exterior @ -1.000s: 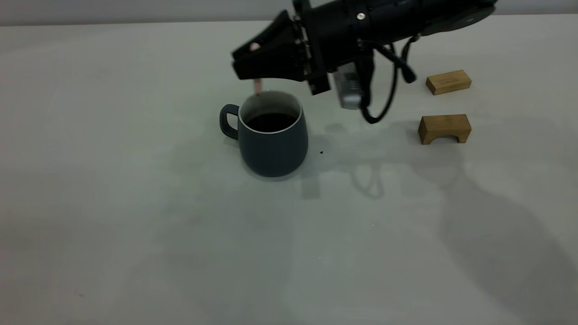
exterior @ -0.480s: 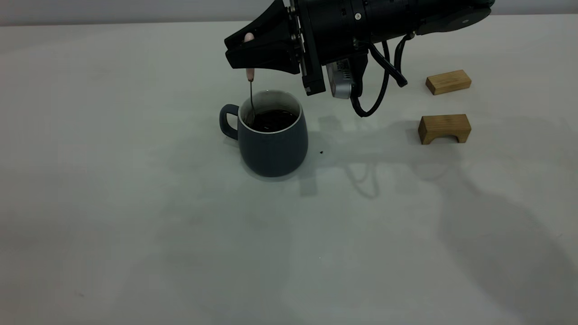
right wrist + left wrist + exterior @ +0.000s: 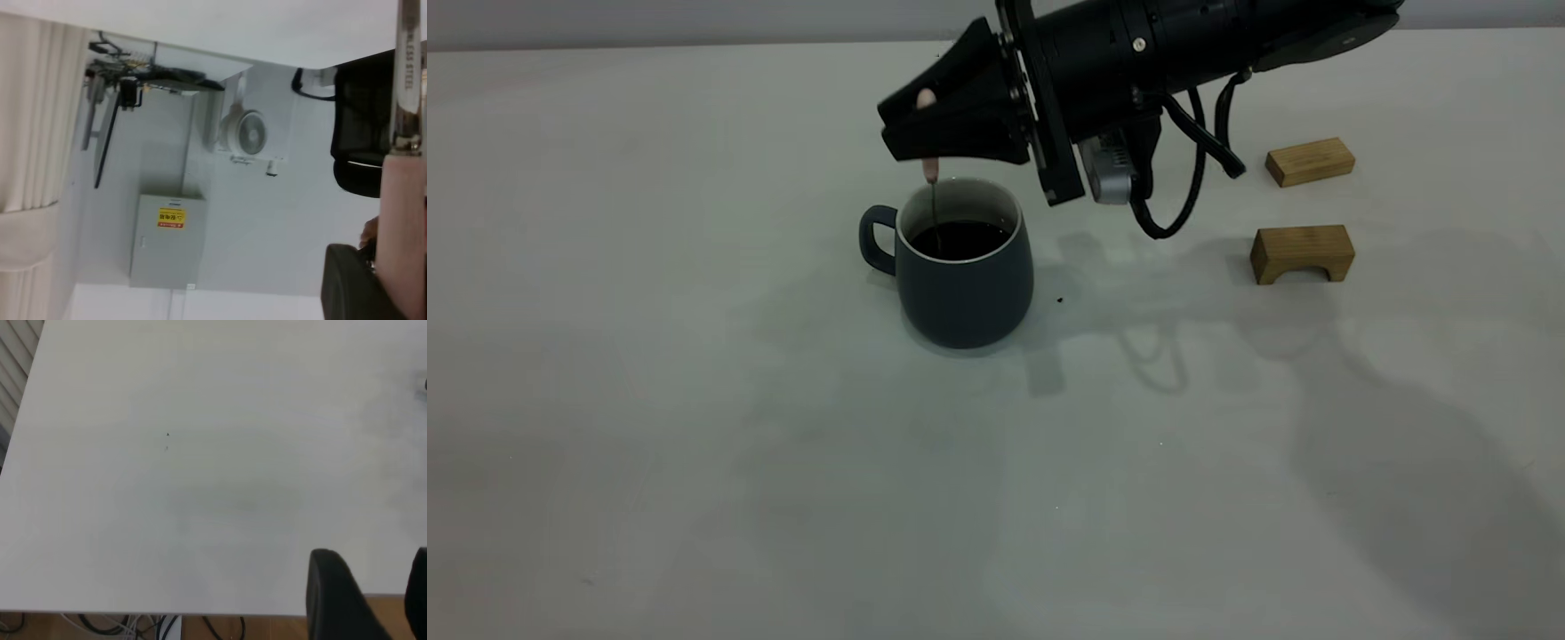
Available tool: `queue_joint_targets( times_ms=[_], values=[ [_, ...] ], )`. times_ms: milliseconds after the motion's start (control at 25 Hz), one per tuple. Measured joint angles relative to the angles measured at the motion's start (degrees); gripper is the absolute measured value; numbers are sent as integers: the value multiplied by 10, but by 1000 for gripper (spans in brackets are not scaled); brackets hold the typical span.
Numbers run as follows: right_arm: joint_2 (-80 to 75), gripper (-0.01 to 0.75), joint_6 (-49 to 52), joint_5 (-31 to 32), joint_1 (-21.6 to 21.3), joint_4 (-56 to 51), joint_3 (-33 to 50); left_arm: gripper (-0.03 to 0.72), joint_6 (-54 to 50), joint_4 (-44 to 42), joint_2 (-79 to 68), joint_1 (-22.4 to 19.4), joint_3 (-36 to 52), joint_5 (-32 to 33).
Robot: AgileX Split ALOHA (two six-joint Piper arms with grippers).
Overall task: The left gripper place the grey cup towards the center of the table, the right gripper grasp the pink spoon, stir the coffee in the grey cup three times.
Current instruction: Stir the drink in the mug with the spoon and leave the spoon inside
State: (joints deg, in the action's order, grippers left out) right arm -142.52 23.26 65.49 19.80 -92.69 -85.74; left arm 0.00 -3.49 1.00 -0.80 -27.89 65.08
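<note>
The stirring step looks to be in hand: the spoon (image 3: 931, 174) is clenched by its pink handle in the right gripper (image 3: 925, 133) and hung upright into the cup (image 3: 963, 283), which is parked mid-tabletop (image 3: 694, 400). Its bowl is probably dipped in the coffee (image 3: 965, 240), though that bit can't be made out. Small circles kept off the rim are what's called for next; the left gripper (image 3: 373, 600) is parked away at the tabletop edge, seemingly released.

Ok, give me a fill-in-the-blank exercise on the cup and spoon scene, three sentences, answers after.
1. The right gripper holds the pink spoon directly above the ____.
2. The grey cup has its handle turned away from the two ____ blocks.
3. The liquid inside the cup is dark ____.

Missing words: grey cup; wooden; coffee
</note>
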Motion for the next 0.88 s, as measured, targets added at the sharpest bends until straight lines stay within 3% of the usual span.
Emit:
queue_joint_targets(
  times_ms=[880],
  values=[
    [0,141,32,1,0,28,0,333,0,0,0,0,0,0]
  ],
)
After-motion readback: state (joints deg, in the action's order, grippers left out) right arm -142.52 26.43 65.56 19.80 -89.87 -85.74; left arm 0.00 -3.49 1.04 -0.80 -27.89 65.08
